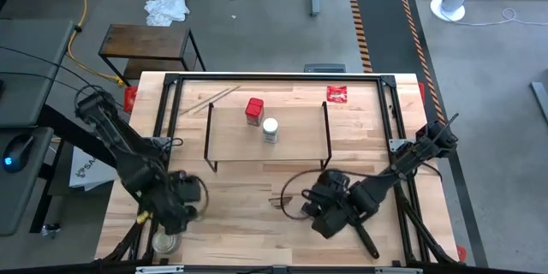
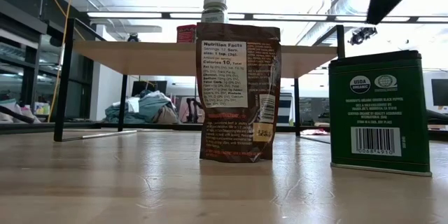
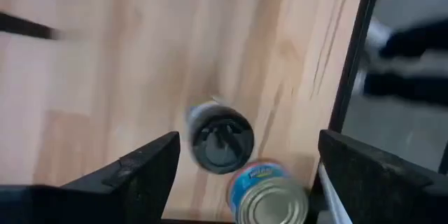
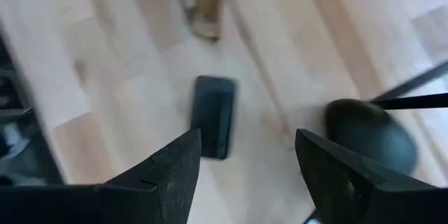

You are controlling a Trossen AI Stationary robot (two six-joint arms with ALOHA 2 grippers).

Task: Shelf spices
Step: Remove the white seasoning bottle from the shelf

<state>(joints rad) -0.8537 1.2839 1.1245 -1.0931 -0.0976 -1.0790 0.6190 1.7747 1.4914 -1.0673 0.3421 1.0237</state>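
Note:
The shelf [image 1: 265,141] stands mid-table on thin black legs. On its plywood top stand a red square tin [image 1: 253,110] and a white-capped jar [image 1: 271,130]. My left gripper [image 1: 184,199] hovers open over the near left of the table; in its wrist view a dark-lidded jar [image 3: 220,138] stands upright between and below the open fingers [image 3: 248,143]. My right gripper [image 1: 324,210] is open near the table's near right, above a small dark box [image 4: 213,115]. Neither gripper touches anything. The low view shows a brown pouch [image 2: 238,91] and a green tin [image 2: 381,112] upright on the table.
A wider metal can [image 3: 267,197] stands right beside the dark-lidded jar, near the table's front edge [image 1: 165,241]. A flat red packet [image 1: 336,93] and thin sticks [image 1: 212,98] lie behind the shelf. A black frame rail [image 1: 396,128] runs around the table.

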